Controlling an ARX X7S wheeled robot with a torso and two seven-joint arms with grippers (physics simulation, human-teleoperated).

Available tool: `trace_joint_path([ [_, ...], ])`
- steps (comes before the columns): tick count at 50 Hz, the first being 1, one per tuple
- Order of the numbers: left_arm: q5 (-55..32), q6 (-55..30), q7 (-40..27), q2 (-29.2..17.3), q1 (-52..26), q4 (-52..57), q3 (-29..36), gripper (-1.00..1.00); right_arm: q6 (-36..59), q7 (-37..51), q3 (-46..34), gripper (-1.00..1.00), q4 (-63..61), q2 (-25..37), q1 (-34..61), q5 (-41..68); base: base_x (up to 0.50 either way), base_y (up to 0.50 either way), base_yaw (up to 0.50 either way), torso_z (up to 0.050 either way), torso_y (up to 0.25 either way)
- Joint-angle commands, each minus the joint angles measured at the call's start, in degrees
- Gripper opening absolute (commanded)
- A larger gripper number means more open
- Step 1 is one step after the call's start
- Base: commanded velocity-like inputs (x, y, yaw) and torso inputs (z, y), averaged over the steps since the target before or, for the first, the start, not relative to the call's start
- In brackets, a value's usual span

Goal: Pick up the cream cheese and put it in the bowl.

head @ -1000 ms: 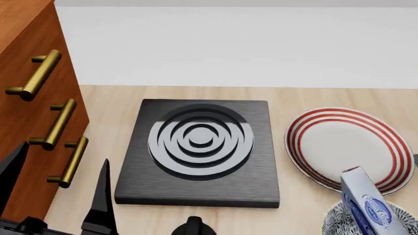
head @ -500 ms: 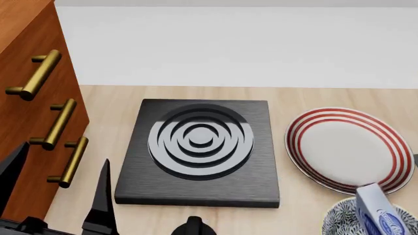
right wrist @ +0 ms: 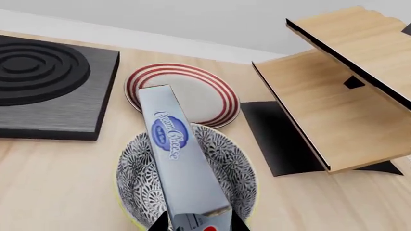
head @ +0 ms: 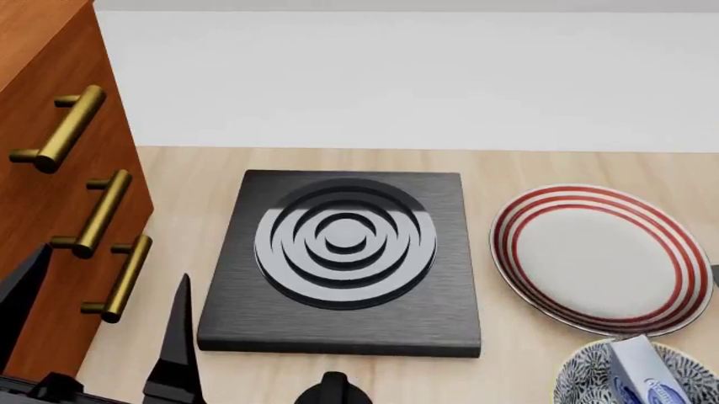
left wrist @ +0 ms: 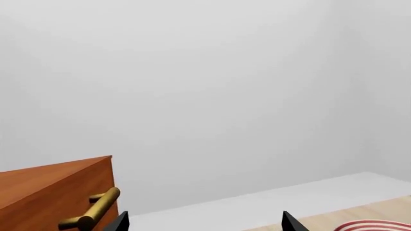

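Observation:
The cream cheese (right wrist: 186, 159), a silver-grey box with a blue oval logo and a red end, is tilted over the bowl (right wrist: 138, 178), its far end reaching past the rim towards the striped plate. My right gripper (right wrist: 199, 224) is shut on its red end. In the head view only the box's top (head: 646, 370) shows above the patterned bowl (head: 584, 380) at the lower right corner; the right gripper is out of that view. My left gripper (head: 101, 328) hangs open and holds nothing beside the cabinet, and its dark fingertips (left wrist: 122, 220) frame bare wall.
A black burner slab (head: 343, 252) lies mid-counter, with a red-striped white plate (head: 595, 252) to its right just beyond the bowl. A wooden cabinet with brass handles (head: 45, 168) stands at the left. A slanted wooden rack (right wrist: 334, 96) on a black mat (right wrist: 276, 139) stands beside the bowl.
The cream cheese has sunk lower over the bowl, so less of it shows in the head view. The left arm has not moved.

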Motion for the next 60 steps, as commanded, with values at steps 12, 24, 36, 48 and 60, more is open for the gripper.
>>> trace_joint_path([
  [12, 0.1, 0.2, -0.2, -0.3, 0.0, 0.0, 0.3, 1.0, 1.2, 0.7, 1.5, -1.0, 1.1, -0.6, -0.7, -0.4, 0.0, 0.0, 0.0, 0.001, 0.001],
  [24, -0.1, 0.0, -0.4, -0.3, -0.1, 0.1, 0.3, 1.0, 2.6, 1.5, 0.6, -1.0, 2.7, -0.7, 0.8, 1.1, 0.0, 0.0, 0.0, 0.0, 0.0],
  [36, 0.0, -0.3, -0.3, -0.5, -0.4, 0.0, 0.7, 1.0, 4.6, 3.2, 2.4, -1.0, 2.5, 0.1, 1.4, 4.3, 0.0, 0.0, 0.0, 0.0, 0.001],
  [48, -0.2, -0.4, -0.8, -0.5, -0.4, 0.4, 0.5, 1.0, 9.2, 7.9, 5.6, -1.0, 1.7, 2.8, 4.1, 12.3, 0.0, 0.0, 0.0, 0.0, 0.0],
  [60, -0.1, -0.3, -0.8, -0.7, -0.3, 0.4, 0.6, 1.0, 10.7, 9.1, 5.2, -1.0, 1.8, 3.9, 4.9, 14.4, 0.0, 0.0, 0.0, 0.0, 0.001],
])
